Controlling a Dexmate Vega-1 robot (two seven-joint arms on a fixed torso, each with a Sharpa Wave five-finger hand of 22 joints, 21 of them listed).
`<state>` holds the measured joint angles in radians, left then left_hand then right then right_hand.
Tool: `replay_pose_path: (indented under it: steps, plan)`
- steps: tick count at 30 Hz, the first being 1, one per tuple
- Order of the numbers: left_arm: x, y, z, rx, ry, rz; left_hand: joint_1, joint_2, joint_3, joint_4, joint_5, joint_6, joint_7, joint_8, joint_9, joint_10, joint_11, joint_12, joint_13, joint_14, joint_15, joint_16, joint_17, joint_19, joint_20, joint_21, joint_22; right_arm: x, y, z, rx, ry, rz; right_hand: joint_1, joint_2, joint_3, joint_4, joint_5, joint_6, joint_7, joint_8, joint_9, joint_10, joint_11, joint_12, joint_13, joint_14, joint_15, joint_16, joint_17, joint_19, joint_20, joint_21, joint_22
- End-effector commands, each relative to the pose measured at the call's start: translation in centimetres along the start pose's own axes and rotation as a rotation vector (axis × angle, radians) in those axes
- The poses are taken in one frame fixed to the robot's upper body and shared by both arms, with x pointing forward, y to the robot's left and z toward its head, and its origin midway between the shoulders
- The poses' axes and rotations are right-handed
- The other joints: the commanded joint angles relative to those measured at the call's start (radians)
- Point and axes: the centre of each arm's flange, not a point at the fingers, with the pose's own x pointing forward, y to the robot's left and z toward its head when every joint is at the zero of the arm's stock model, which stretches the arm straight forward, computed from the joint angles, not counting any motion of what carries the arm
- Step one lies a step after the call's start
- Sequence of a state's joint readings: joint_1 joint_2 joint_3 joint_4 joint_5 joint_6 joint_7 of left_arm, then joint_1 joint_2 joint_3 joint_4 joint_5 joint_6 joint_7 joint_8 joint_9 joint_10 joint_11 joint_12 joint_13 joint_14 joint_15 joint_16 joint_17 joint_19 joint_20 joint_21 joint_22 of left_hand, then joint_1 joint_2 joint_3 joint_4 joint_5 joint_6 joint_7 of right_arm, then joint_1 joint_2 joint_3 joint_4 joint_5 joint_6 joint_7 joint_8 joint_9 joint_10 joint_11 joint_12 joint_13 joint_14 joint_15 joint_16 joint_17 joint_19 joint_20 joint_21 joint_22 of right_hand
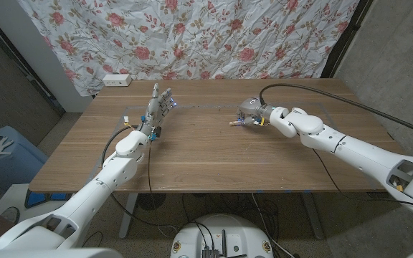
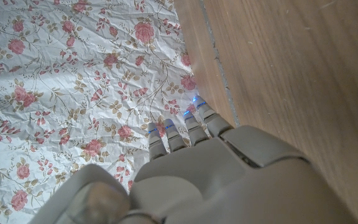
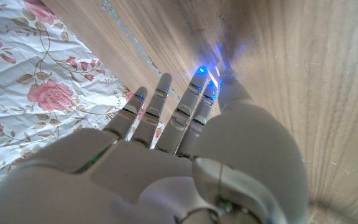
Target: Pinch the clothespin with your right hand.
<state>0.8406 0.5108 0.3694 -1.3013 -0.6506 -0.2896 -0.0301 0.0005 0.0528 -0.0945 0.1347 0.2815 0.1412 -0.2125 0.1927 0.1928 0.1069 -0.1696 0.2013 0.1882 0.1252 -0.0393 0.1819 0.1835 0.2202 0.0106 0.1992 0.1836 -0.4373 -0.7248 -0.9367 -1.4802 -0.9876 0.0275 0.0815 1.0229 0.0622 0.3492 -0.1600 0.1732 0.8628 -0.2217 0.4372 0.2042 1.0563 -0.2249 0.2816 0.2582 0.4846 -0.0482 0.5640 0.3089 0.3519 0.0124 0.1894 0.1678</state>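
Head view: right hand (image 1: 252, 112) is low over the table (image 1: 206, 154), well across from the left hand, with its back toward the camera and its fingertips pointing away from the arm. The clothespin (image 1: 236, 122) is a small pale piece just beyond those fingertips, on the side facing the left hand. It sits right at the fingertips; contact or a gap between them cannot be resolved at this size. Whether the clothespin lies on the wood or is raised slightly off it is also unclear.

Right wrist view: the fingers (image 3: 161, 102) reach out straight and side by side over the wood, with blue lights at the tips. The right hand is closing on the clothespin, not simply extended.

Left hand (image 1: 158, 109): head view shows it upright above the table, fingers spread and pointing up toward the floral cloth (image 1: 192, 36), with nothing in it. Left wrist view agrees: fingers (image 2: 194, 127) straight, close together, free of any object. The clothespin is well apart from this hand, off toward the right hand.

A white box (image 1: 116, 79) sits at the table's far edge beyond the left hand.
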Motion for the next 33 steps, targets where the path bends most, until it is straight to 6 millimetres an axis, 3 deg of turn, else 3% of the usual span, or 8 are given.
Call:
replay_pose_path:
  steps: [1,33]
  plan:
    - [0.0,0.0,0.0,0.000,0.000,0.000,0.003,0.008,0.001,0.006,0.008,0.000,-0.009,0.006,0.005,0.001,-0.007,0.005,0.002,0.009,-0.006,0.008,0.004,0.007,-0.001,0.008,0.002,-0.6,-0.9,-0.6,0.027,0.021,-0.036,0.006,0.009,-0.003,0.001,0.005,0.011,0.001,-0.002,0.000,0.011,0.003,0.005,0.005,0.011,-0.151,0.006,0.003,0.011,-0.002,0.008,0.003]
    - [0.0,0.0,0.0,0.000,0.000,0.000,0.003,0.008,0.001,0.006,0.008,0.001,-0.009,0.006,0.005,0.002,-0.006,0.006,0.002,0.009,-0.007,0.008,0.004,0.006,-0.001,0.007,0.002,-2.4,-2.8,-1.7,0.159,0.087,-0.129,0.009,0.020,-0.006,0.001,0.007,0.024,0.001,-0.008,-0.007,0.018,0.003,0.006,0.011,0.017,-0.153,0.003,0.001,0.024,-0.006,0.010,0.003]
